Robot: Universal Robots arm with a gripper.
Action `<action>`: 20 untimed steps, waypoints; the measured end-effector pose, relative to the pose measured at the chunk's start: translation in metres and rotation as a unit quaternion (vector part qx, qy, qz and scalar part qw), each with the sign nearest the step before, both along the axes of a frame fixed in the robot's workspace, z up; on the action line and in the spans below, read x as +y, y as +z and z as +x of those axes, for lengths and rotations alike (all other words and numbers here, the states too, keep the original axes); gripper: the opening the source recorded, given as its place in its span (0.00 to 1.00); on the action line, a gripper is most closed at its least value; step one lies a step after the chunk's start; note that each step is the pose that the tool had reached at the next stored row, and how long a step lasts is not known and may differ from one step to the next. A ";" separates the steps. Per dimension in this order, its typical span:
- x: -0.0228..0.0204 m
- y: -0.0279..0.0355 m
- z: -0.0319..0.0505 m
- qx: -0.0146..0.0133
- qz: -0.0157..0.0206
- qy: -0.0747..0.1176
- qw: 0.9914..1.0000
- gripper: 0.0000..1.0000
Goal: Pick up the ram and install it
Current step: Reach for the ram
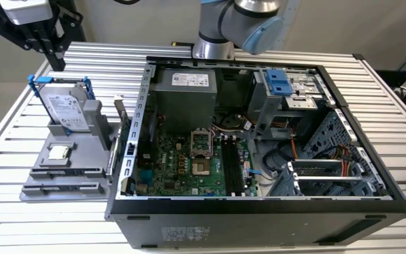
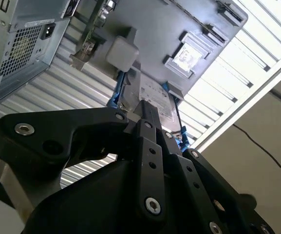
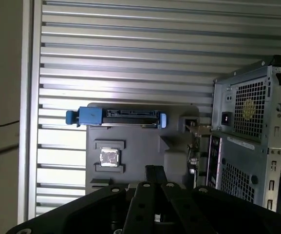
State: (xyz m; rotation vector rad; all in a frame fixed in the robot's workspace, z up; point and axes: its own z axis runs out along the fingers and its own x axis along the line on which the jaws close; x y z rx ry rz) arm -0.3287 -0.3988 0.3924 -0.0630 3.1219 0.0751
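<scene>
Aluminium slats form the table [image 1: 40,222], on which all things are placed. A black computer case [image 1: 259,225] is laid open on it, lower than the gripper [image 3: 153,169] and off to one side of it. The green motherboard [image 1: 182,169] with its long black slots [image 1: 232,165] is exposed inside.

A grey holder [image 1: 62,182] is set on the table just beside the case, and the gripper is held in the air above it. A silver hard drive [image 1: 65,108] in a blue frame is stood upright on the holder, below the gripper.

The ram [image 3: 195,148], a thin dark board, is seen edge-on in the long slots at the holder's end away from the hard drive. It is stood on its long edge there, outside the case. It is below the gripper and apart from the fingers.

A small square processor chip [image 1: 60,152] is laid flat in a pocket of the holder, also below the gripper.

In both wrist views the black fingers [image 2: 147,114] are seen brought together, and nothing is held between them.
</scene>
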 end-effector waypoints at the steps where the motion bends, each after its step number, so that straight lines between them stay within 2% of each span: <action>1: 0.0000 0.0000 -0.0011 0.000 0.000 0.000 1.000 0.00; 10: 0.0000 -0.0002 -0.0088 0.000 0.000 0.002 1.000 0.00; 20: 0.0000 -0.0005 -0.0245 0.000 0.000 0.002 1.000 0.00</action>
